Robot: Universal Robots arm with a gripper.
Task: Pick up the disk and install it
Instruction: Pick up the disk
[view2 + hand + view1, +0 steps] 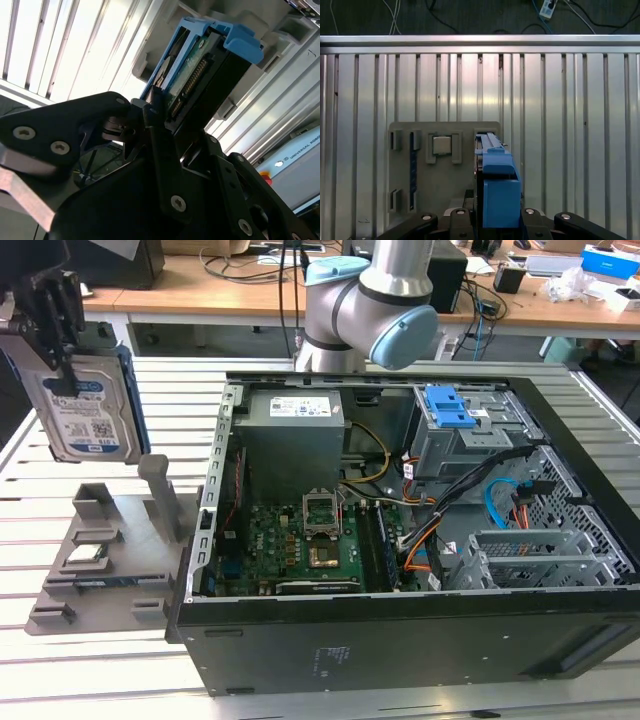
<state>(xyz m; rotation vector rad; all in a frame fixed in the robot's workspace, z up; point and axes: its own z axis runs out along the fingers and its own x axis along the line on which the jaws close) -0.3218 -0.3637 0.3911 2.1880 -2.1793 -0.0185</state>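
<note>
The disk (88,412) hangs upright, clamped at its top edge by the gripper (52,330), above the grey holder (110,570) at the exterior view's left. The holder sits on a slatted metal table (100,685) just beside an open computer case (400,640). Cluttered desks (220,285) stand behind.

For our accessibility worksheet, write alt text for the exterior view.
The tool of a robot arm holds a blue-framed hard drive above a grey parts holder on a slatted metal table. To the exterior view's right lies an open computer case, motherboard and blue-latched drive cage exposed.
</note>
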